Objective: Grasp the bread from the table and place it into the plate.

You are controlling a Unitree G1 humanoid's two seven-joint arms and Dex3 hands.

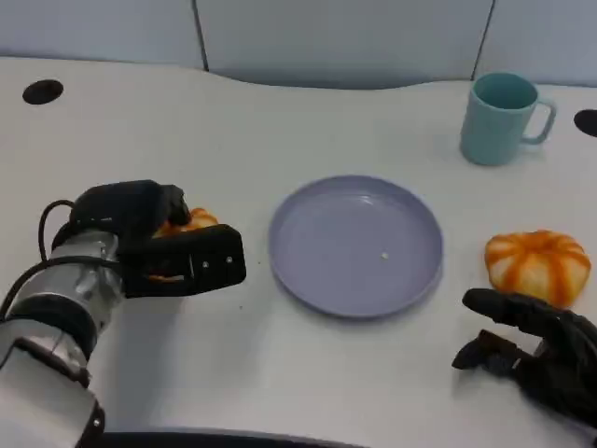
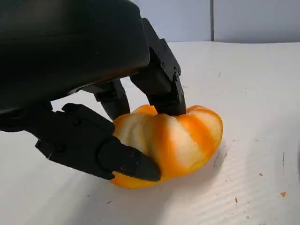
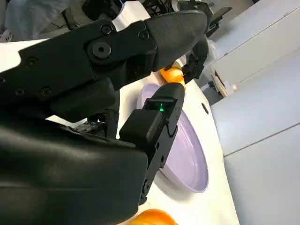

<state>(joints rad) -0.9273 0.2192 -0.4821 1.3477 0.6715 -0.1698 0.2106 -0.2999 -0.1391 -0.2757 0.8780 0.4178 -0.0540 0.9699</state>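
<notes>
Bread [image 2: 173, 140] is gripped by the left hand [image 1: 168, 247], not lifted yet. Next: raise it, swing over the plate [image 1: 308, 280]. Right hand [image 1: 536, 350] idles, fingers apart.

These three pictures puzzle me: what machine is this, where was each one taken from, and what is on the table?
It is a humanoid robot with two black hands. One camera looks down from its head; one sits behind each wrist. On the white table lie a purple plate, a teal mug and two orange-striped bread rolls. The left hand grips one roll, still on the table. The right hand rests open beside the other roll, holding nothing.
</notes>
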